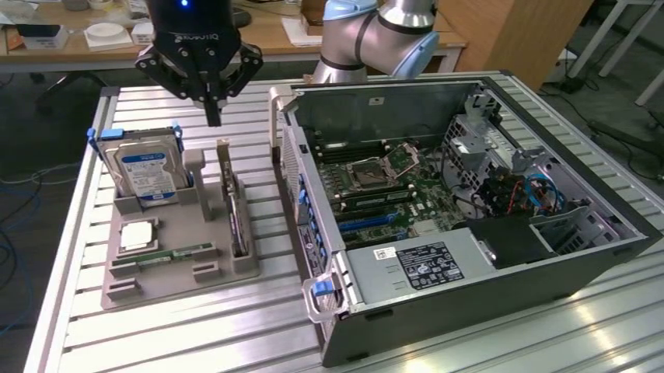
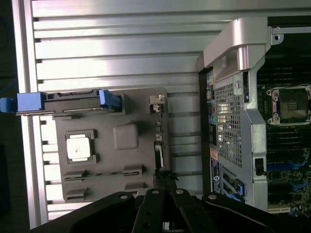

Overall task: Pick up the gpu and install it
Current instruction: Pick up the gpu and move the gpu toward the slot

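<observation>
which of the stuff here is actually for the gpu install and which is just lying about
For the job: thin dark gpu card with pale metal bracket; open black computer case; shut black tool.
Lying about: silver hard drive with blue-white label; square silver processor chip; narrow green memory stick.

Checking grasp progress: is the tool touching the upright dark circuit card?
Apart: the exterior view shows a gap between the black tool and the thin dark circuit card.
</observation>
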Controlling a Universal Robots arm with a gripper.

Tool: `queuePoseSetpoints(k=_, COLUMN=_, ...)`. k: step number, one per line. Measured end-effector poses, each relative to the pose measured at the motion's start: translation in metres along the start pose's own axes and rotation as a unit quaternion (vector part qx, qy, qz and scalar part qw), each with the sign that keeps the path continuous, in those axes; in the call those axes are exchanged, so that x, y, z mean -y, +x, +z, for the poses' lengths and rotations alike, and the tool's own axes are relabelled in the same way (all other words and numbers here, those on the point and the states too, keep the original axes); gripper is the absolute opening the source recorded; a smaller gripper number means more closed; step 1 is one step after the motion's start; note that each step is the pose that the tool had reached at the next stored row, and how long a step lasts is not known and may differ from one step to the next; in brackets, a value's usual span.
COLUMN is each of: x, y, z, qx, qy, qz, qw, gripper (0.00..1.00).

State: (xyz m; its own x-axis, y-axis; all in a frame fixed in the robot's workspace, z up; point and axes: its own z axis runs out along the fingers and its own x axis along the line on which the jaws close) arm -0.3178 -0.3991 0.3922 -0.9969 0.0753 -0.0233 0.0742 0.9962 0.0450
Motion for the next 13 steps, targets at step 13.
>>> queuePoseSetpoints(k=13, x=0.0027, y=0.0017, z=0.0, qx=0.0, qy=0.0002, qz=0.0, qw=1.0, gripper=0.1)
